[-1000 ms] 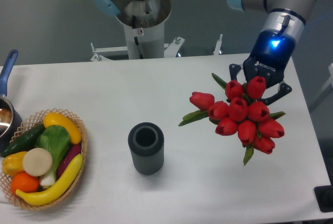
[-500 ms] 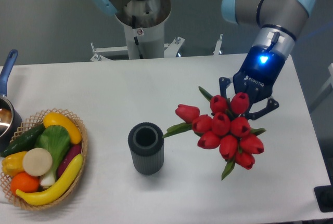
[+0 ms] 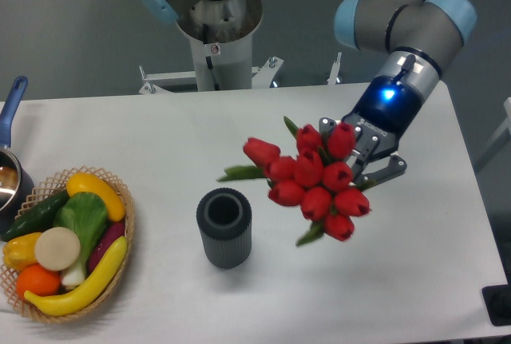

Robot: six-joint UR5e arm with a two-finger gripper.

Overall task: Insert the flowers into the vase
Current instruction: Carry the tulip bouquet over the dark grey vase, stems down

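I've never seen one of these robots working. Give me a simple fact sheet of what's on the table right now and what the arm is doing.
arm: one robot arm, reaching in from the right
gripper: shut on the flowers
flowers: red tulip bunch, held in the air, right of the vase
vase: dark grey, ribbed, upright, mouth empty
basket: wicker, left side, full of produce
pot: blue-handled, at the left edge, partly cut off
table: white
task stage: flowers not yet in the vase
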